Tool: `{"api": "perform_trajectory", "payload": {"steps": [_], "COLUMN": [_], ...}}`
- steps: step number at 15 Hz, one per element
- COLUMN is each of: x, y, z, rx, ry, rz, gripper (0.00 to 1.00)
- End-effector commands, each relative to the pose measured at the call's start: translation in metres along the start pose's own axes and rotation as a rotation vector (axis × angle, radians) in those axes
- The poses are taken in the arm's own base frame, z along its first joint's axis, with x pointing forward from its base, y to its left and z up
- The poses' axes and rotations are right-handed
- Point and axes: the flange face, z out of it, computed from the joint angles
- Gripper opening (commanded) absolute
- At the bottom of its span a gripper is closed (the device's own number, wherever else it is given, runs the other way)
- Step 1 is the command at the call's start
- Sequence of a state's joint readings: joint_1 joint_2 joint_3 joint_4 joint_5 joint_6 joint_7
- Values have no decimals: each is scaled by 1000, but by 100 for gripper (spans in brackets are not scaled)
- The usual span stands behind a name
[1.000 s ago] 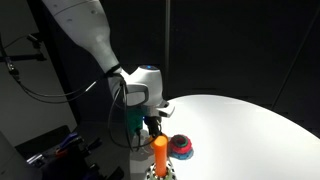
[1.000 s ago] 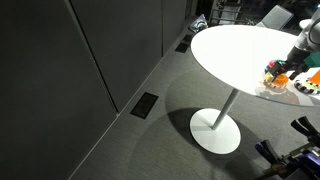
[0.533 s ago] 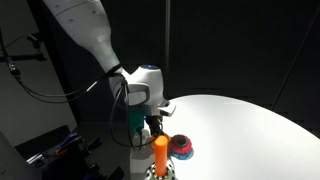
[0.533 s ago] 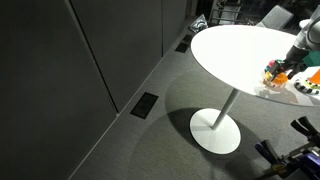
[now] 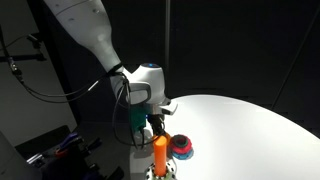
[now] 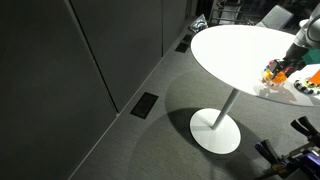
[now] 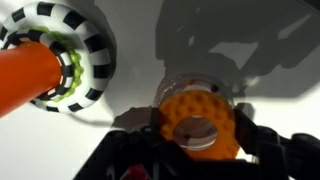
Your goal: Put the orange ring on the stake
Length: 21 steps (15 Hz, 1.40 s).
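Observation:
In the wrist view the orange ring (image 7: 200, 103) lies flat on a clear ring, its hole facing up. My gripper (image 7: 200, 133) is closing on it, with a black finger at each side. The stake (image 7: 28, 76) is an orange peg on a black-and-white checkered base (image 7: 88, 52), to the upper left of the ring and close by. In an exterior view the stake (image 5: 160, 152) stands at the near table edge, and my gripper (image 5: 152, 125) reaches down just behind it. The ring is partly hidden there.
A red and blue ring-like piece (image 5: 181, 148) lies right beside the stake. The round white table (image 5: 245, 130) stands on a single pedestal foot (image 6: 215, 130). Its edge runs close to the stake, and dark walls surround it.
The jaws are coming together from open onto the orange ring. The arm has barely moved.

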<state>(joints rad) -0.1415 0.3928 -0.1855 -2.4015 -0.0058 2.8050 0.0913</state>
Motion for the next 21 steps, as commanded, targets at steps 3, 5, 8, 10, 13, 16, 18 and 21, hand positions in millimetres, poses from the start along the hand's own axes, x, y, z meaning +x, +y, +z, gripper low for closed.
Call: {"api": "perform_trajectory", "payload": {"steps": [3, 5, 8, 10, 13, 16, 18, 21], "x": [6, 8, 12, 14, 16, 14, 12, 8], "y": [-2, -4, -8, -10, -11, -10, -8, -4], "z": [-9, -17, -30, -40, -58, -79, -96, -125], "rx": [-5, -8, -10, -12, -15, -14, -17, -16], "ry": [9, 17, 35, 50, 67, 61, 59, 61], "rz": [-11, -18, -31, -38, -55, -72, -83, -98], "gripper": [44, 43, 42, 42, 42, 42, 42, 42]}}
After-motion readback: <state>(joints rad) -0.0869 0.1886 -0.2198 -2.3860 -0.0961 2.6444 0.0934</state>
